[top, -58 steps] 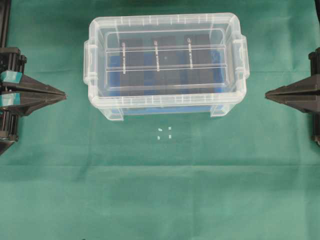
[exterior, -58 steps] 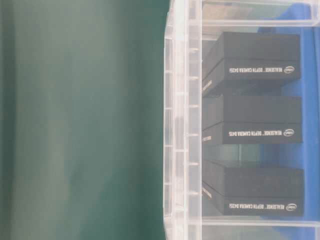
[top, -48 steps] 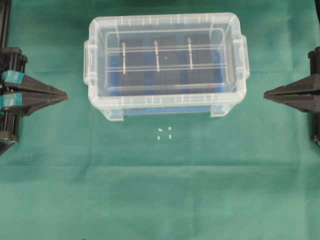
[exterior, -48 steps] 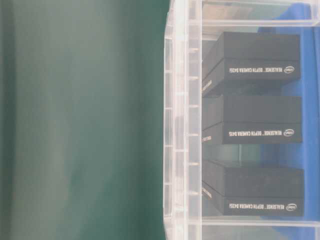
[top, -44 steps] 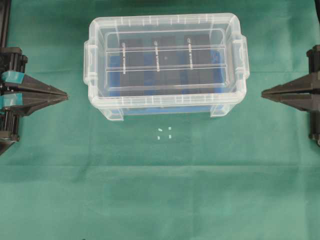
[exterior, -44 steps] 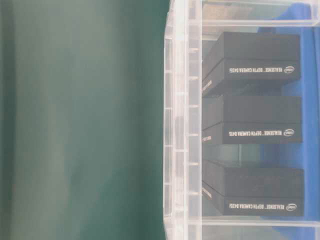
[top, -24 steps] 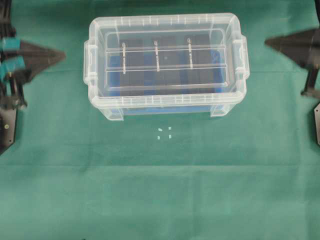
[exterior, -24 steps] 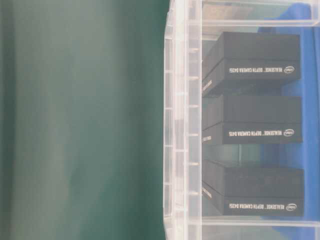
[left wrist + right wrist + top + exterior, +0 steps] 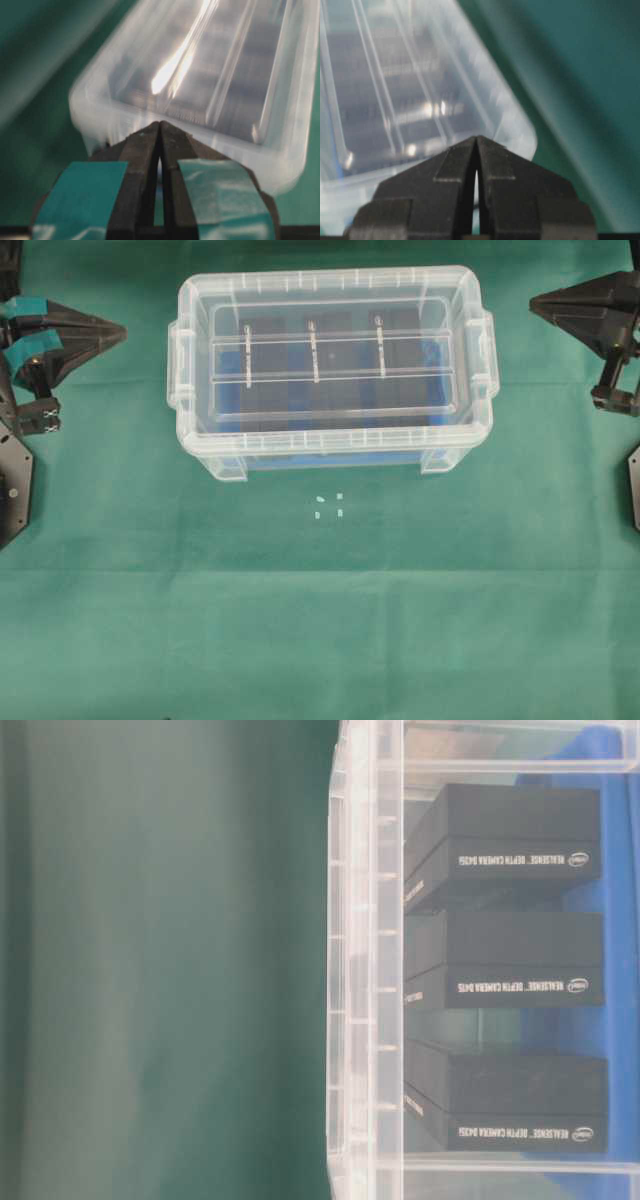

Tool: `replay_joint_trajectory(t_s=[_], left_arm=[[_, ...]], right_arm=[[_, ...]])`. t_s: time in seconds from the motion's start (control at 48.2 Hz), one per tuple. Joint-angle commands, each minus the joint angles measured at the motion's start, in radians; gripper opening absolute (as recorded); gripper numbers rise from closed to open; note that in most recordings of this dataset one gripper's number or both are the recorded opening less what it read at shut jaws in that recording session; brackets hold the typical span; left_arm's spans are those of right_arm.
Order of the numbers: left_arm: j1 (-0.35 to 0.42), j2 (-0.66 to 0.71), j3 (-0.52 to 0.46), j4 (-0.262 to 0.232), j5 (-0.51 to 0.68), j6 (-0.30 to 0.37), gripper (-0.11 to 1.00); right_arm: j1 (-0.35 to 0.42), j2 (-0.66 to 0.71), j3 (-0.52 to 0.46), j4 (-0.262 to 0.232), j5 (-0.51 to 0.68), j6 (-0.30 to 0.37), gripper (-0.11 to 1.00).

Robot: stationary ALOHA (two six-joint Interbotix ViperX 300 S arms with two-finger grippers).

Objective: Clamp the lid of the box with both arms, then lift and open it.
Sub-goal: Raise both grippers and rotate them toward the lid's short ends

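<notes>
Lid (image 9: 330, 360) seated on box (image 9: 330, 445), mid green surface (image 9: 320, 620) | left end effector (image 9: 120, 335) fingers pressed together, clear of box | right end effector (image 9: 535, 308) likewise | risk: closed fingers would shove the box, not clamp.

Cloth: a green cloth (image 9: 330, 620) covers the whole work surface and reaches every edge of the overhead view.
Cloth surface: faint straight creases run across it, one near the middle of the overhead view, another lower down.
Cloth from table level: a blurred green field (image 9: 160, 960) fills the left half of that view.
White bits: a few tiny white specks (image 9: 329, 506) lie in a loose cluster on the cloth, near its middle.
</notes>
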Motion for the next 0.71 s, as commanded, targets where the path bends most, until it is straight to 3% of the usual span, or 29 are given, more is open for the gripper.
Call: replay_joint_trajectory(t_s=[0.0,0.332,0.685], left_arm=[[0.005,0.008,-0.043,0.002,0.104,-0.005,0.01],[0.012,0.009,-0.092,0.002,0.387,-0.011,0.01],[0.028,0.009,-0.092,0.003,0.486,-0.061,0.01]], right_arm=[[-0.003,0.032,-0.051,0.003,0.107,0.017,0.00],[-0.008,0.190,-0.126,-0.002,0.428,0.066,0.00],[-0.008,0.264,-0.152,-0.002,0.514,0.077,0.00]])
